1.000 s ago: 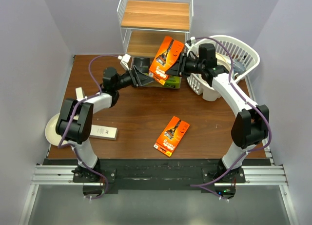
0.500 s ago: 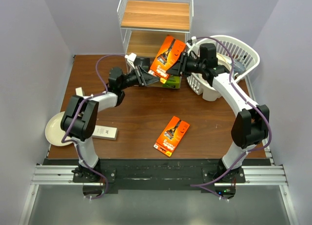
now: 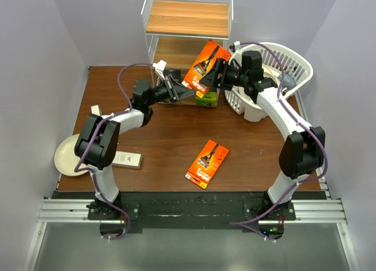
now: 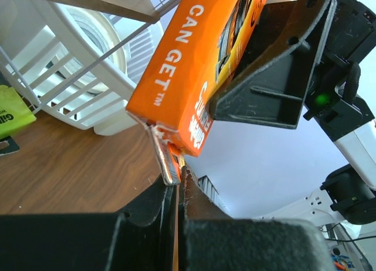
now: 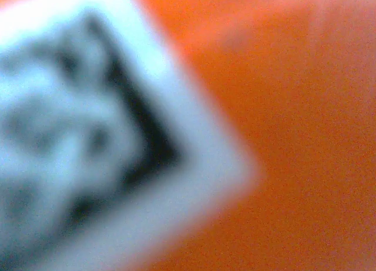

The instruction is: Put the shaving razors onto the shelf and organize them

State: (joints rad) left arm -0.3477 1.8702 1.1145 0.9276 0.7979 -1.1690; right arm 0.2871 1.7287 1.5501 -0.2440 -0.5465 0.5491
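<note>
The orange razor box [image 3: 205, 67] is held aloft just before the white wire shelf with wooden boards [image 3: 187, 18], its long axis tilted up toward the shelf. Its lower corner is pinched by the left end effector [image 4: 176, 178]. Whether the right end effector [image 3: 220, 76] is gripping it cannot be told.
</note>
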